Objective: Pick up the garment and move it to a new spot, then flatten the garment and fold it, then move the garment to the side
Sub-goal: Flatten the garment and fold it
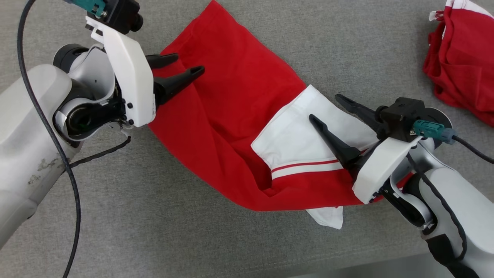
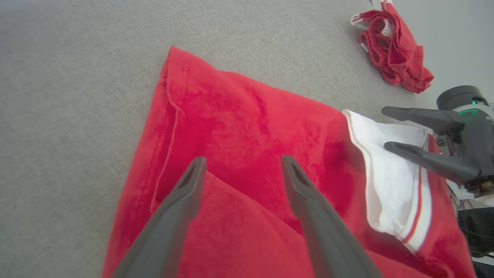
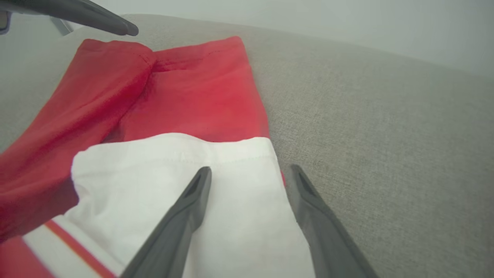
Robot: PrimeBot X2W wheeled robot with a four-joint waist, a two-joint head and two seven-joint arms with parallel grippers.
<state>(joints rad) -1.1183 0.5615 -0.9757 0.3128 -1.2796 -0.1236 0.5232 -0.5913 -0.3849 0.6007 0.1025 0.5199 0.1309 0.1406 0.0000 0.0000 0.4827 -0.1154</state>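
The red garment (image 1: 231, 116) lies folded lengthwise beneath our two spread, empty jaws, left gripper (image 1: 188, 63) over its red end, right gripper (image 1: 324, 106) over the white sleeve (image 1: 301, 131), so we judge a further fold and the move aside remain.

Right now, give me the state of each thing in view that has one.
red garment: lying folded over, wrinkled, not gripped.
second red garment: crumpled in a heap, apart.
left gripper: open, over the red garment.
right gripper: open, over the white sleeve.
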